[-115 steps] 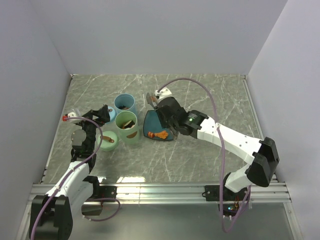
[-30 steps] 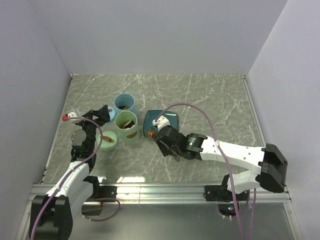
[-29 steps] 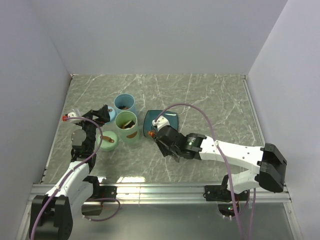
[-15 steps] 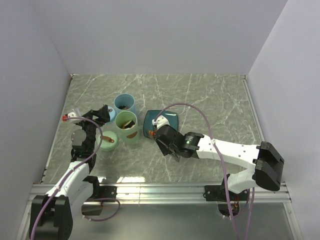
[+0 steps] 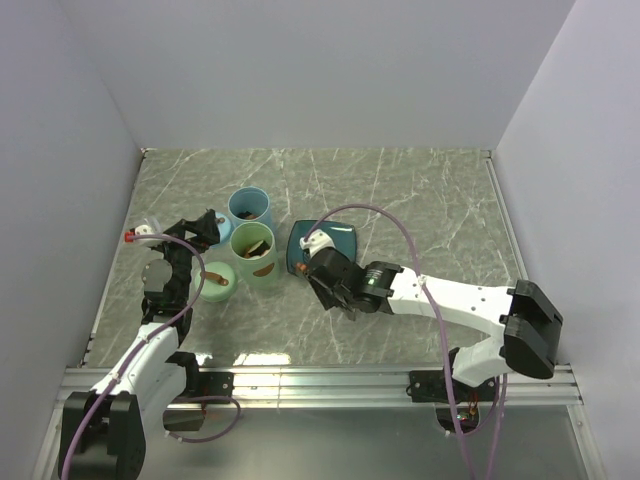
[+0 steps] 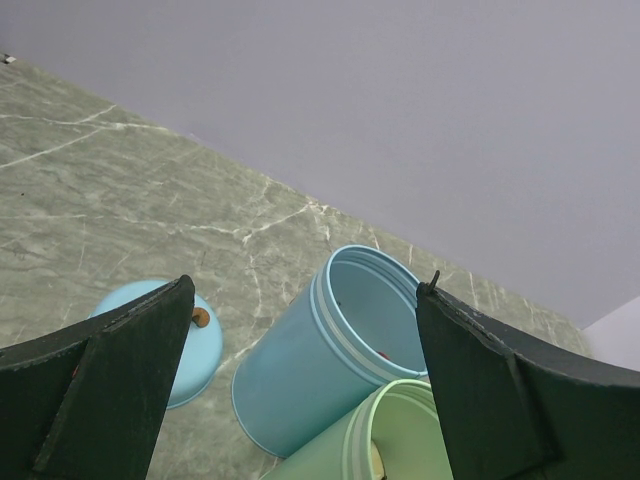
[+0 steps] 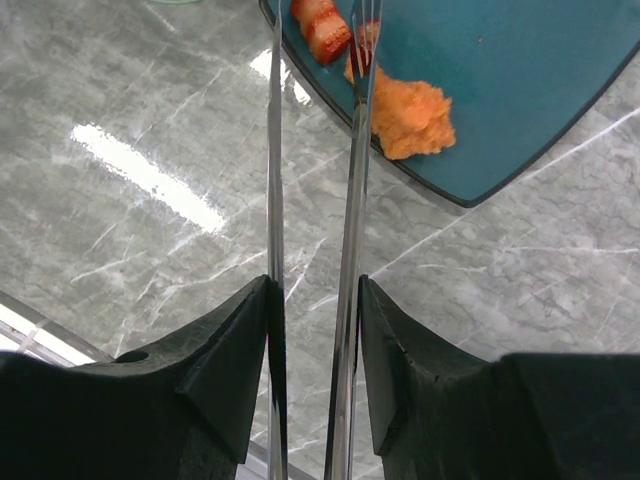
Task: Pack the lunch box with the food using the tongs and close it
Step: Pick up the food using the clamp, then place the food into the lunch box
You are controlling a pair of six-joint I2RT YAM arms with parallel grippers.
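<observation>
The tongs point(image 7: 351, 230) are clamped between the fingers of the right gripper point(image 7: 313, 300), their two silver arms close together but apart. They reach forward to the near corner of the teal plate point(image 7: 520, 90), where one arm crosses the edge of an orange chunk point(image 7: 412, 118) lying just beside a red-and-white bit point(image 7: 322, 32). To the left of the plate stand a green tub point(image 5: 256, 252) and a blue tub point(image 5: 250, 207), and beside them the left gripper point(image 6: 305, 290) hangs with its fingers spread wide, holding nothing.
</observation>
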